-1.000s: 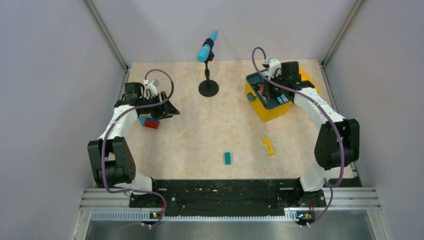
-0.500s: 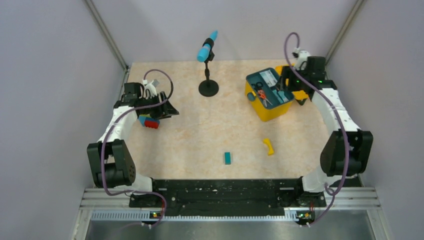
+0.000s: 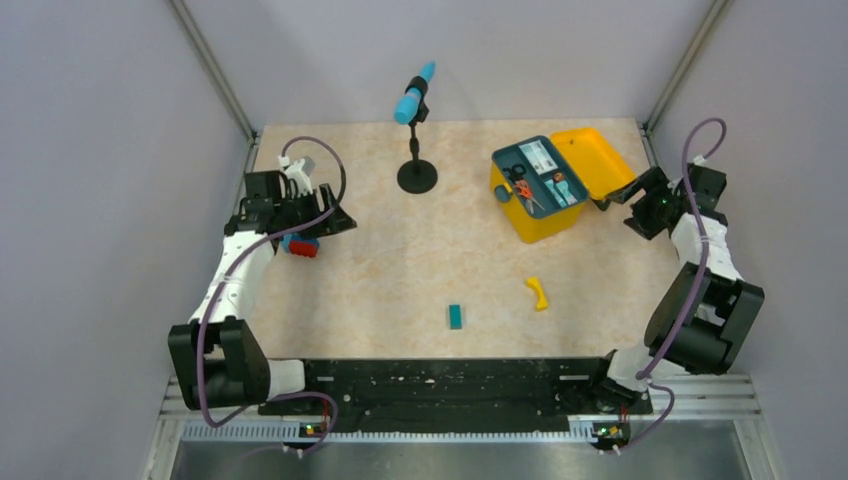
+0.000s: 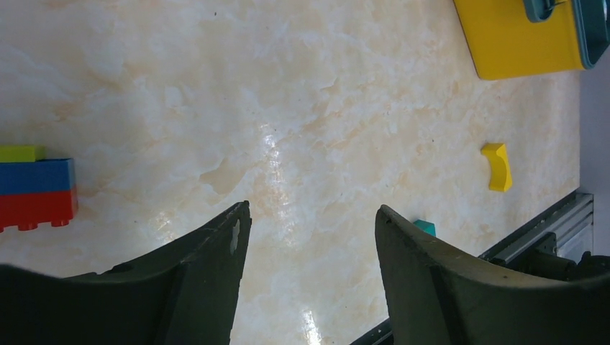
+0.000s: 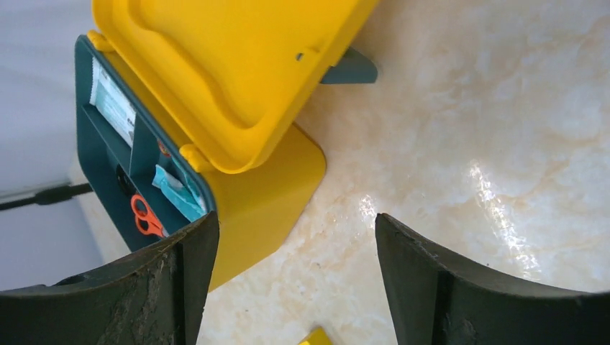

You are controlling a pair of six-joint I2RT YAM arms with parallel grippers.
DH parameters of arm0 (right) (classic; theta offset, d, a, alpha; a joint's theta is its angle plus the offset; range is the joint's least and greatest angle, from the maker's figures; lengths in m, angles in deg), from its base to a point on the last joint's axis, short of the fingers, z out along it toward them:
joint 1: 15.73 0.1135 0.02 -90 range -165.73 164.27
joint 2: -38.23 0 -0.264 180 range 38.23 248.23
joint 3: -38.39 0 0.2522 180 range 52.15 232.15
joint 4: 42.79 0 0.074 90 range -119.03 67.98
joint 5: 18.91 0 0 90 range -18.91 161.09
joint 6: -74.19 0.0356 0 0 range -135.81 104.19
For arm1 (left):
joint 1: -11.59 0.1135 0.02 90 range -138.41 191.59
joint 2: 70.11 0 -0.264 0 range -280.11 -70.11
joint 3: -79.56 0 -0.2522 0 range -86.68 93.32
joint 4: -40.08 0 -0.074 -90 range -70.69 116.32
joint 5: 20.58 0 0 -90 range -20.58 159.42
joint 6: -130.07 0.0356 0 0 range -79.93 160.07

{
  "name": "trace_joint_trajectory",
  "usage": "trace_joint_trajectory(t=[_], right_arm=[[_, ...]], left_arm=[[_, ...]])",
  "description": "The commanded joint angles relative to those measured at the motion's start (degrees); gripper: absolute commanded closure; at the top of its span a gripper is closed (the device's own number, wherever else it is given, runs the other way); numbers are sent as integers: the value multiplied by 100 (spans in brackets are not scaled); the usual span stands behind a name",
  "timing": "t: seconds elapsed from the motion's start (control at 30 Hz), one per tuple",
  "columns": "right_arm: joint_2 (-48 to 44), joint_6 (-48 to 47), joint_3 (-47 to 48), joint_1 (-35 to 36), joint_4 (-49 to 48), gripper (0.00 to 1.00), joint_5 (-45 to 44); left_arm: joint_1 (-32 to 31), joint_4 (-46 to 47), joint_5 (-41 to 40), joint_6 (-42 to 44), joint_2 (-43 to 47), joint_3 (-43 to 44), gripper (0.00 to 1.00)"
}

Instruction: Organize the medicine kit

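Note:
The medicine kit (image 3: pixel 540 222), a yellow box, stands at the back right with its lid (image 3: pixel 592 160) swung open to its right. Its teal tray (image 3: pixel 540 176) holds orange scissors (image 5: pixel 145 215), a white packet and teal items. My right gripper (image 3: pixel 622 200) hovers open just right of the lid, holding nothing. In the right wrist view the gripper (image 5: pixel 296 217) frames bare table beside the kit's corner (image 5: pixel 259 208). Far left, my left gripper (image 3: pixel 335 224) is open and empty above the table. The left wrist view shows its fingers spread (image 4: pixel 311 208) over bare surface.
A stack of red, blue and green bricks (image 3: pixel 298 244) lies under the left arm. A microphone stand (image 3: pixel 416 176) sits at the back centre. A small yellow curved piece (image 3: pixel 538 293) and a teal block (image 3: pixel 455 316) lie toward the front. Walls close in both sides.
My right gripper has opened and drawn back from over the kit to its right side, uncovering the tray and open lid. The left gripper opened slightly wider.

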Motion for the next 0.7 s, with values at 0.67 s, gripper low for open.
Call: trace_joint_trajectory(t=[0.67], right_arm=[[1997, 2172, -132, -669, -3921, 24, 1642]], left_arm=[[-206, -1098, 57, 1777, -246, 732, 33]])
